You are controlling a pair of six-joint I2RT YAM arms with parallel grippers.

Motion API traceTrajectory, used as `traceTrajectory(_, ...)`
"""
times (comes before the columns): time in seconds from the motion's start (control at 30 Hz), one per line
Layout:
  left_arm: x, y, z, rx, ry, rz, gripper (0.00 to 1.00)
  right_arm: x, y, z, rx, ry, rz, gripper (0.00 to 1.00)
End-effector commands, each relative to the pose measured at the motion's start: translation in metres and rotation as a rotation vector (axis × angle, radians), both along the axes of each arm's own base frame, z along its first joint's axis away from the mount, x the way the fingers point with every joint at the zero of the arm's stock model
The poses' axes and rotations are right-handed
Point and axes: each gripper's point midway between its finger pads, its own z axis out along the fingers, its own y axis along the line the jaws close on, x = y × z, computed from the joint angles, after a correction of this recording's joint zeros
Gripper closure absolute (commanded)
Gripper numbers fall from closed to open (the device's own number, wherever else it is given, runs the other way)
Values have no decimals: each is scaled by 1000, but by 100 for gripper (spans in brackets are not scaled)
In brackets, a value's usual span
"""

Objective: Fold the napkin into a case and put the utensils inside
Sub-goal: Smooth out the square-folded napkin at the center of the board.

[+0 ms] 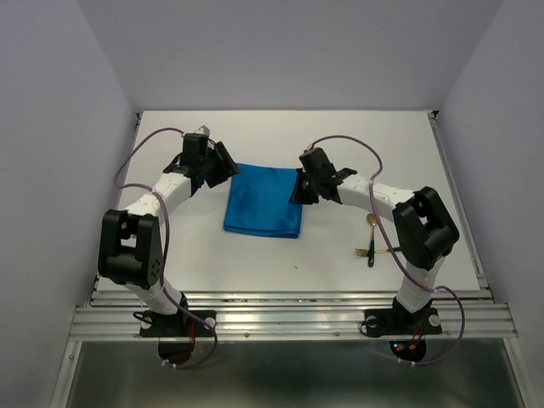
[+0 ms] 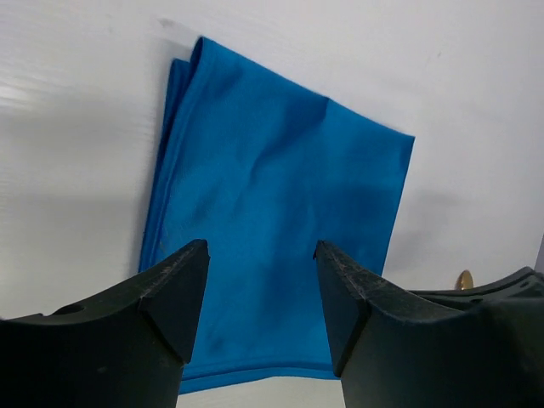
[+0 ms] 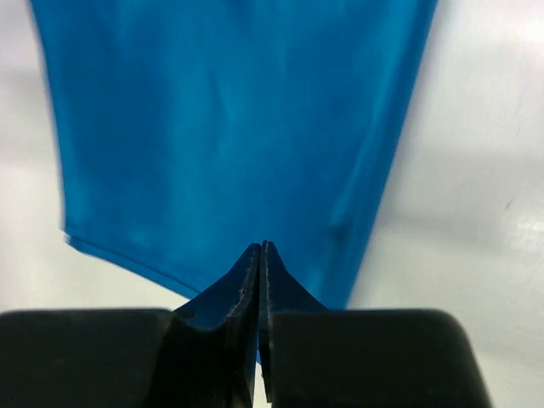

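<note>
Napkin (image 1: 263, 201) of bright blue cloth lay folded into a rough square at the middle of the white table (image 1: 255, 263), flat, with its layered edges showing along one side in the left wrist view (image 2: 280, 221). It was not a narrow case.

At the napkin's far left corner the left gripper (image 1: 217, 166) hung with its jaws spread wide and nothing between them; through its own camera (image 2: 259, 251) the cloth showed in the gap.

The right gripper (image 1: 299, 189) sat at the napkin's right edge with its fingers pressed together (image 3: 261, 246), tips over the cloth's border (image 3: 229, 127). No cloth was pinched between them.

Toward the table's right edge, well apart from the napkin, the spoon (image 1: 371, 221) and the fork (image 1: 363, 252) lay crossing one another, just beside the right arm's elbow.
</note>
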Motion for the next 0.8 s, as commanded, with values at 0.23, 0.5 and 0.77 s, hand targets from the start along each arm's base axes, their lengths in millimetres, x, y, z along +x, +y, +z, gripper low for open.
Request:
traceTrajectory(0.23,-13,-26,-72,-33,159,-70,37,-50,-25,-64,-91,101,39,98)
traceTrajectory(0.5,-25,-31,-61,-15,124,-101,37,-43,-20,-22,-98,-10,51,99)
traceTrajectory(0.77,-42,-45,-45,-50,101,-106,37,-77,-15,-41,-48,54,70,99)
